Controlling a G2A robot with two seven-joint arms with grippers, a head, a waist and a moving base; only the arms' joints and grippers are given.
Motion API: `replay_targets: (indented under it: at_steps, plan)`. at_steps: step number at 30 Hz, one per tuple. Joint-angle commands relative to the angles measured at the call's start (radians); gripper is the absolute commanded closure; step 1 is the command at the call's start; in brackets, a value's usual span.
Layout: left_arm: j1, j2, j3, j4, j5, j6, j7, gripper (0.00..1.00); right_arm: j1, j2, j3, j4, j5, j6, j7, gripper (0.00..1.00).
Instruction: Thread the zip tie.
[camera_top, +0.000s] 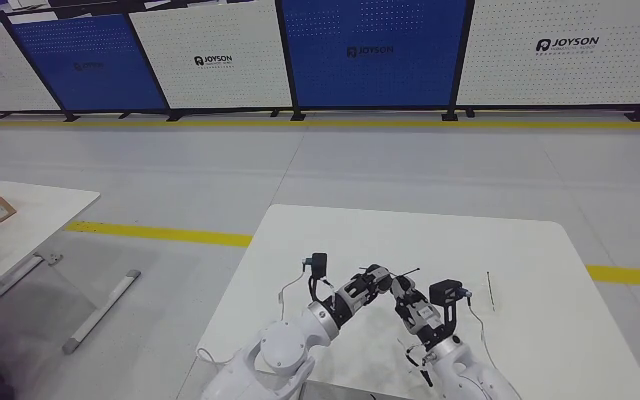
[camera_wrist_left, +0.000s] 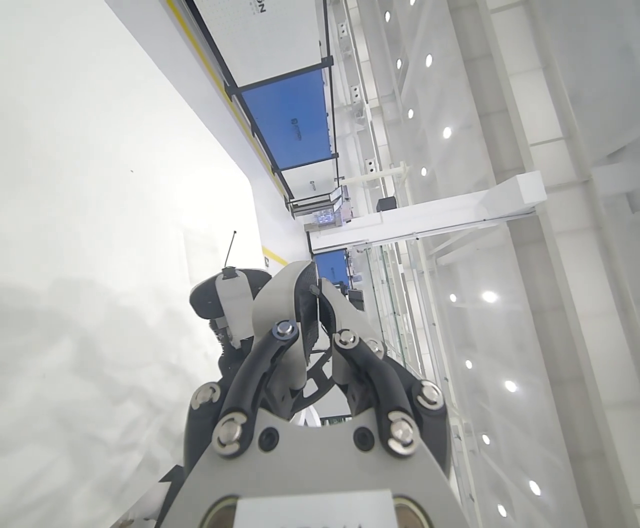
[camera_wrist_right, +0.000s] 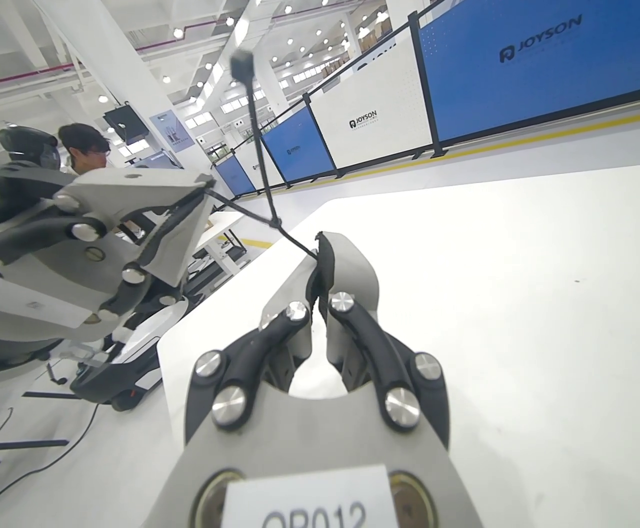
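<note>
At the far left stands a small white side table (camera_top: 40, 215), well apart from the large white rectangular table (camera_top: 300, 250) where I work; a yellow floor line (camera_top: 160, 233) runs between the two. Over the middle of the large table my two arms meet, pincer tips near each other yet not touching; my left pincer (camera_wrist_left: 316, 287) is clenched, its two grey fingers pressed together on a stretch of the thin black plastic zip tie (camera_wrist_right: 274, 222), which shows edge-on as a dark line between the ribbed pads (camera_wrist_left: 306, 295); from that grip the strap runs taut through the air to a small knot-like junction between the pincers, and from there a second stretch carries on to my right pincer (camera_wrist_right: 318, 252), which is likewise clamped tight, the strap entering right at its fingertips; from the same junction a third stretch rises free and slightly bowed, ending in a small dark blocky tip; whether the strap passes through a head at that junction I cannot tell; so the tie hangs clear of the tabletop, gripped in two places, one by each pincer. Farther right, flat on the bare tabletop and well apart from both pincers, lies a second thin black straight strip (camera_top: 490, 290), pointing roughly away from me, with nothing touching it.
</note>
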Motion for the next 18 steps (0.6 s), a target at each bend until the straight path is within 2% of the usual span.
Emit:
replay_targets:
  at_steps: [1,8,18]
  plan:
    - [0.005,0.001,-0.002,-0.009,0.002,-0.004,0.0,1.0,0.0,0.0,0.0,0.001,0.0,0.0,0.001,1.0]
    - [0.022,0.004,-0.011,-0.04,0.009,-0.012,-0.001,1.0,0.0,0.002,0.001,0.005,0.005,-0.002,0.006,1.0]
    - [0.029,0.005,-0.015,-0.058,0.012,-0.016,0.003,1.0,-0.001,0.003,0.001,0.012,0.01,-0.004,0.01,1.0]
